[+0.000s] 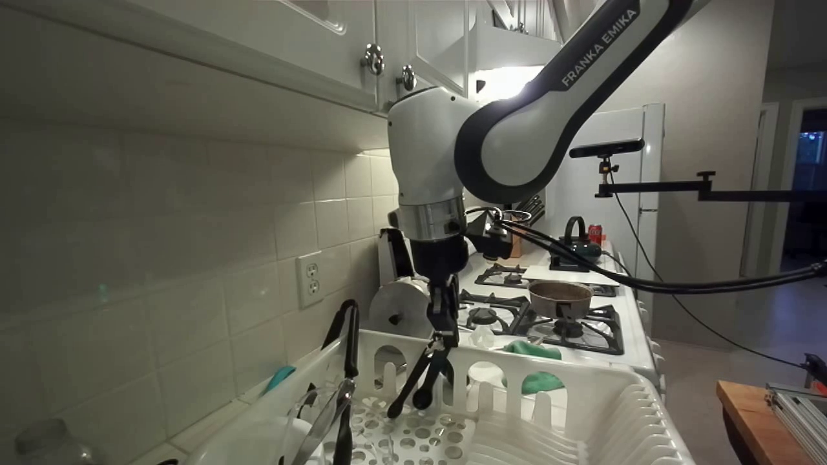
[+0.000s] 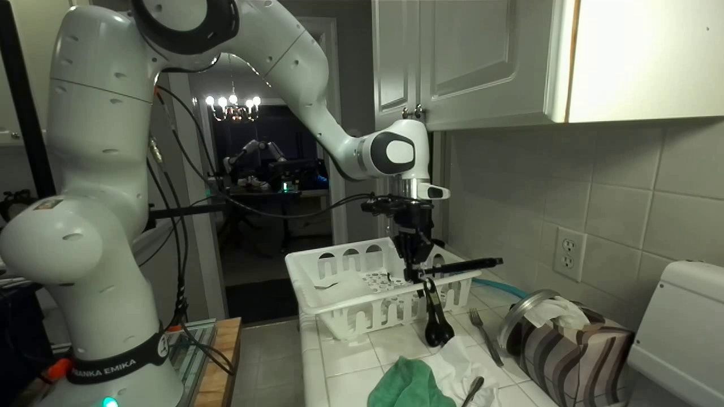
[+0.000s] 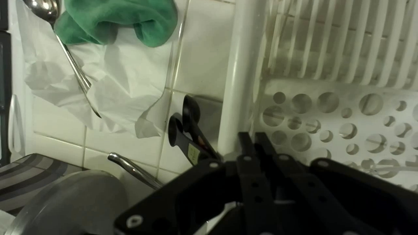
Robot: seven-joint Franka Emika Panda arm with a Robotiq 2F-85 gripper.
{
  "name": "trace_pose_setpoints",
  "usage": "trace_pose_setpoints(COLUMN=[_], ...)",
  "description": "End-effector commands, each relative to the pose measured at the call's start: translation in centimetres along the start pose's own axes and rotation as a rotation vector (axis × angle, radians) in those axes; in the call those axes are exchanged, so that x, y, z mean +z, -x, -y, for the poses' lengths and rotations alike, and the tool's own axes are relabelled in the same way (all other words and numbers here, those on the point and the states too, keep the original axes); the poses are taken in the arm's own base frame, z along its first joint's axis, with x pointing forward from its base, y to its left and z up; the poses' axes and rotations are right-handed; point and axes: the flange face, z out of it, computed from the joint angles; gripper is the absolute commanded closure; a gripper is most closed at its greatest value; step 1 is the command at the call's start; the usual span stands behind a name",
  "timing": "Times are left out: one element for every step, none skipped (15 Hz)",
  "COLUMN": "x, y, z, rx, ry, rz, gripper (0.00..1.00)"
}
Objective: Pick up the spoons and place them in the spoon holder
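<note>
The claw point(image 3: 253, 134) is clenched at the rim of the rack point(image 3: 245, 65), apparently on the upper ends of the black spoons point(image 2: 434, 325), which dangle bowls-down by the rack's wall. Pinched only at the ends, they could swing, slip and drop beside the rack; a low sideways move could hook their bowls on its rim. The handle point(image 2: 466, 265) jutting over the rack's edge, just beside the claw, might get knocked.

In the wrist view the claw itself covers the spoons' tops, so grip quality is hard to judge. There they show outside the rack's rim, yet in an exterior view they cross its inner wall; I cannot settle which. No holder can be made out.
</note>
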Motion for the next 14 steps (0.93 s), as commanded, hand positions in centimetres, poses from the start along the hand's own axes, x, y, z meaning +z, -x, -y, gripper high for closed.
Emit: trace_pose_setpoints(x=[-0.4,-0.3,-0.3,-0.4,-0.7,-1.2,-2.1,-3.2,-4.2,-5.3,-6.3,-7.3,-5.5,-6.5], y=[0.8,1.0,1.2,1.4,1.7,1.9,2.4,3.0,3.7,4.5,5.7,6.9,3.5,4.5], z=[1.3,1.6,2.0,2.4,2.7,2.9,3.1,3.3,3.4,3.5,3.7,3.7,3.5,3.6], rx=[-0.006,-0.001,0.006,0.013,0.026,0.04,0.055,0.072,0.086,0.1,0.121,0.133,0.102,0.11], ry=[0.032,0.025,0.019,0.015,0.01,0.005,0.005,0.003,0.003,0.0,-0.007,-0.013,-0.012,-0.011], rz=[-0.027,-0.025,-0.024,-0.028,-0.039,-0.053,-0.082,-0.113,-0.139,-0.16,-0.174,-0.177,-0.141,-0.156], gripper=[0.98,0.98,0.98,0.98,0.98,0.98,0.98,0.98,0.98,0.98,0.98,0.98,0.93,0.93])
